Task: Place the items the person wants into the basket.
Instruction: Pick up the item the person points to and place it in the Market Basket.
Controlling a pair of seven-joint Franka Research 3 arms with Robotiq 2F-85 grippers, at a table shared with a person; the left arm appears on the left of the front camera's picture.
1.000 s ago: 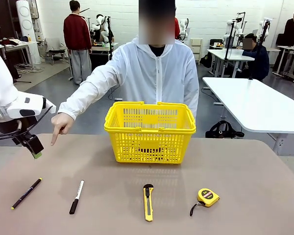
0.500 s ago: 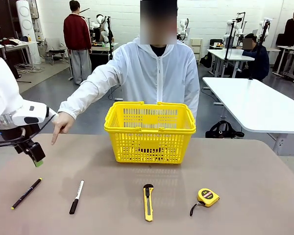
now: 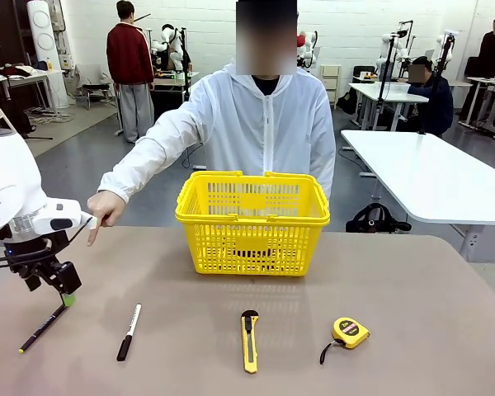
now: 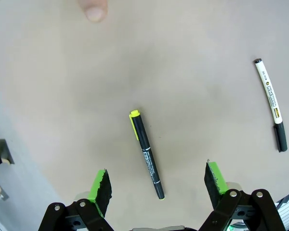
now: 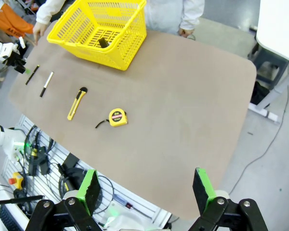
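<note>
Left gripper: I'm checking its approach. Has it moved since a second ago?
Yes: the left gripper has come down, now above the middle of the black pen, which lies unmoved.

Near row, L→R: pen (image 3: 43,328), marker (image 3: 129,332), knife (image 3: 249,340), tape measure (image 3: 349,332), all on table (image 3: 429,330).
Basket (image 3: 252,221): mid table, behind knife, in front of person (image 3: 264,124).
Person's hand (image 3: 105,206): L of basket, behind pen.
L gripper (image 3: 63,289): over pen's middle.
</note>
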